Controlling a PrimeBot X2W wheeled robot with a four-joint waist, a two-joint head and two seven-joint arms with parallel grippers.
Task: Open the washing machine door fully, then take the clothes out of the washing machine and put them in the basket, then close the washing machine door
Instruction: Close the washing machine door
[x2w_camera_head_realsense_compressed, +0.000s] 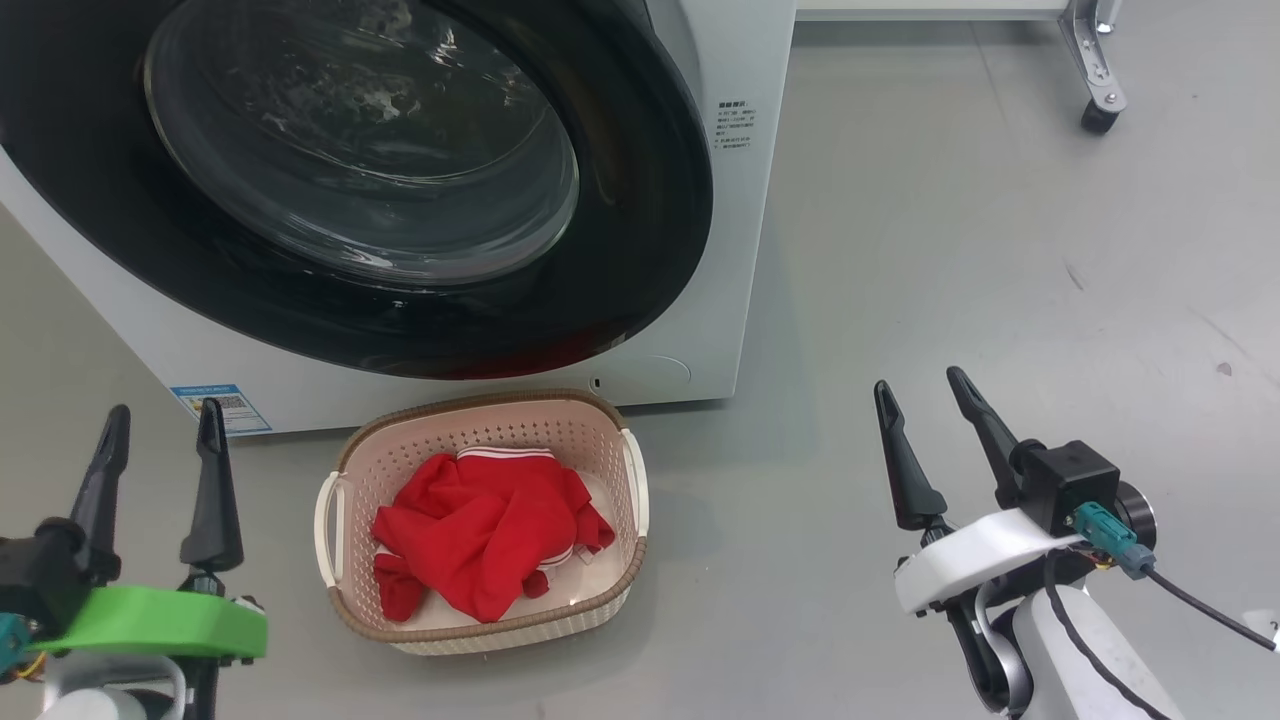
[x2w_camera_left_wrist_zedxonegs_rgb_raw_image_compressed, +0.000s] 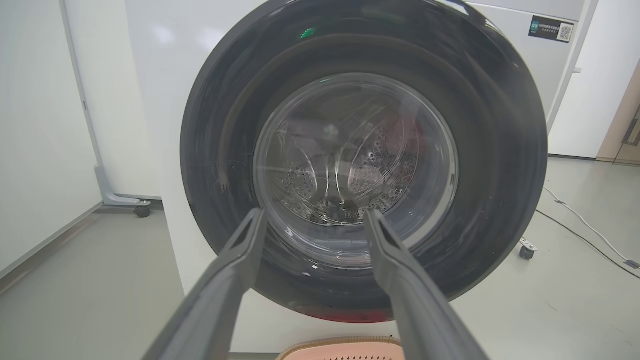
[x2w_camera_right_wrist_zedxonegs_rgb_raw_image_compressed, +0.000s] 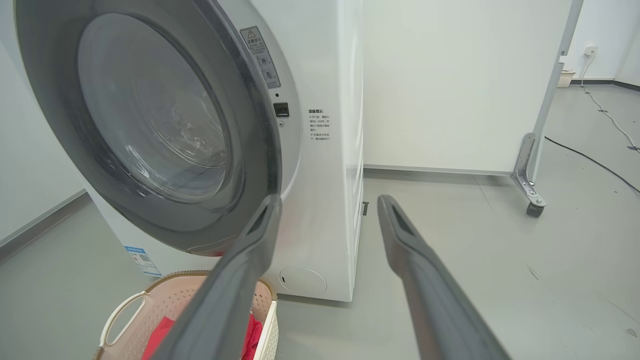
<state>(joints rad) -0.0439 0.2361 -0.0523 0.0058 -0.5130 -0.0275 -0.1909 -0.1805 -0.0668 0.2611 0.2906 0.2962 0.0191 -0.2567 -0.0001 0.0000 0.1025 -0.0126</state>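
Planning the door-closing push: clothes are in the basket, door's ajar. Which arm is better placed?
Probably right: the right gripper, open, sits nearer the free, latch-side edge of the washing machine door; the left gripper is by its opposite side.

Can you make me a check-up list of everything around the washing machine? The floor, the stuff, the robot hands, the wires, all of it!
Surface: grey floor, bare apart from a few small marks.
Job's things: washing machine; washing machine door swung almost shut, with the latch hole showing beside its rim in the right wrist view; clothes lying in the basket, which stands on the floor before the machine.
Clutter: nothing seen.
Grippers: left gripper open, empty; right gripper open, empty.
Cables: black cable at the right wrist; floor cables.
Surroundings: white panel on castors.
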